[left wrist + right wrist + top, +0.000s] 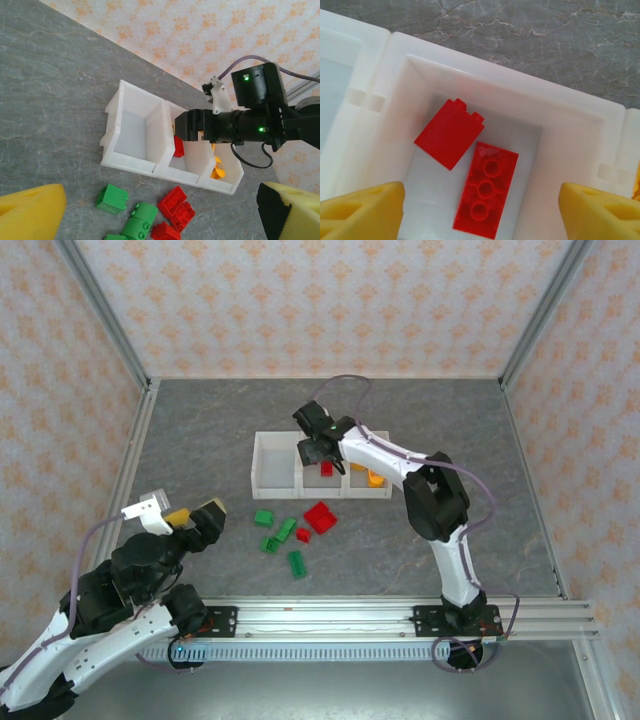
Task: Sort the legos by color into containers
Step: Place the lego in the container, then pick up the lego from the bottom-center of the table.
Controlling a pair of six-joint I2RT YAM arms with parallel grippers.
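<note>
The containers stand in a row at mid-table. My right gripper hangs open over the middle bin with nothing between its yellow fingers. Two red legos lie loose on that bin's floor, one on its side and one upside down. An orange-yellow lego sits in the right bin, and the left bin holds nothing. In front of the bins lie several green legos and red legos. My left gripper is open and empty, left of the pile.
A metal rail runs along the near edge with both arm bases on it. Wallpapered walls with metal frame posts enclose the grey table. Bare table surface lies right of the loose bricks.
</note>
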